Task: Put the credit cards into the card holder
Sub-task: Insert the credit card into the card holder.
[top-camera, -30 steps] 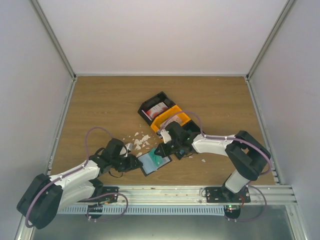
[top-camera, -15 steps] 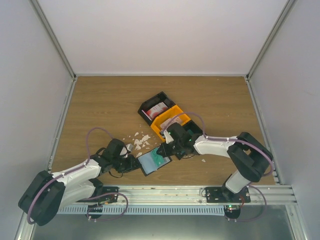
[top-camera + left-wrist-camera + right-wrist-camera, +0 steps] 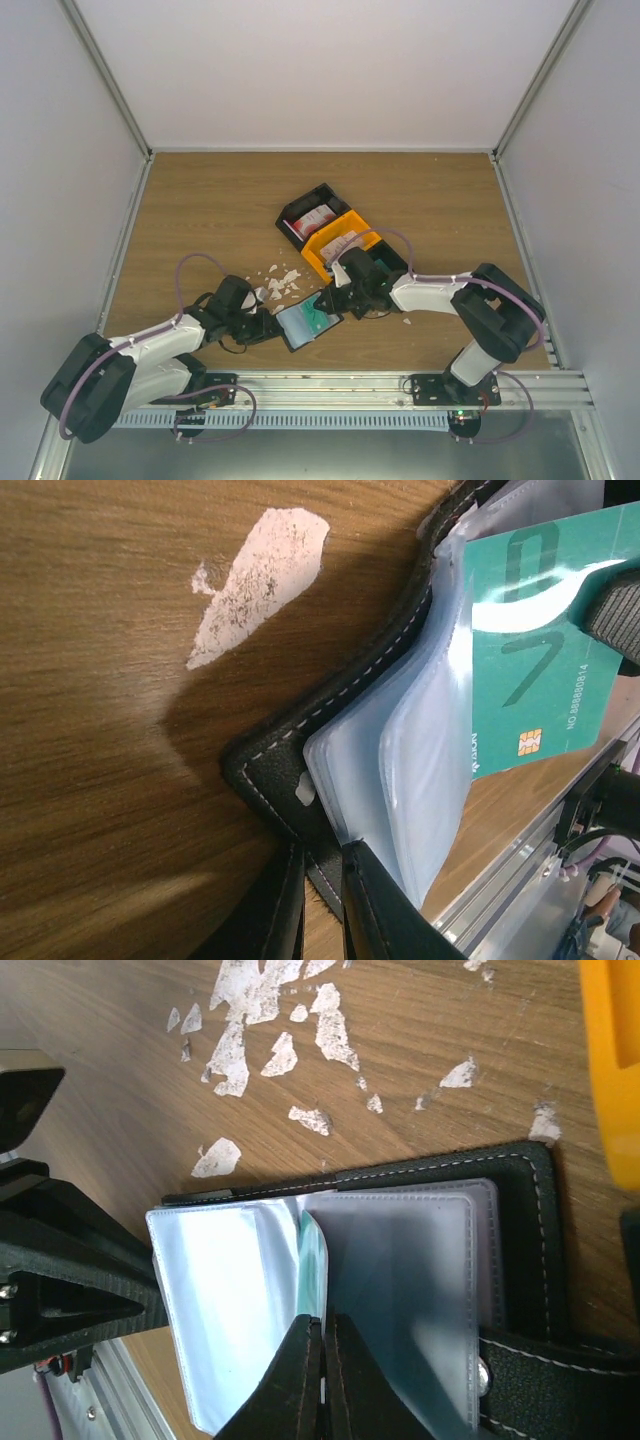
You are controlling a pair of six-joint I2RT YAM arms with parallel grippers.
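At the edge of the card holder [image 3: 335, 695], left fingers [image 3: 385, 920] are closing. Among its sleeves [image 3: 400, 780] the teal card [image 3: 540, 650], pinched by right fingers [image 3: 285, 1390], is lodged; a sleeve could be buckled if driven askew.

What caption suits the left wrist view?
Left gripper closing on the card holder, teal credit card among its clear sleeves.

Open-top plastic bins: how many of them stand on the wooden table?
3. One black open-top plastic bin stands near the middle of the wooden table. The orange open-top plastic bin stands against its near right side. Another black bin shows on the near right side of the orange one, partly hidden under the right arm.
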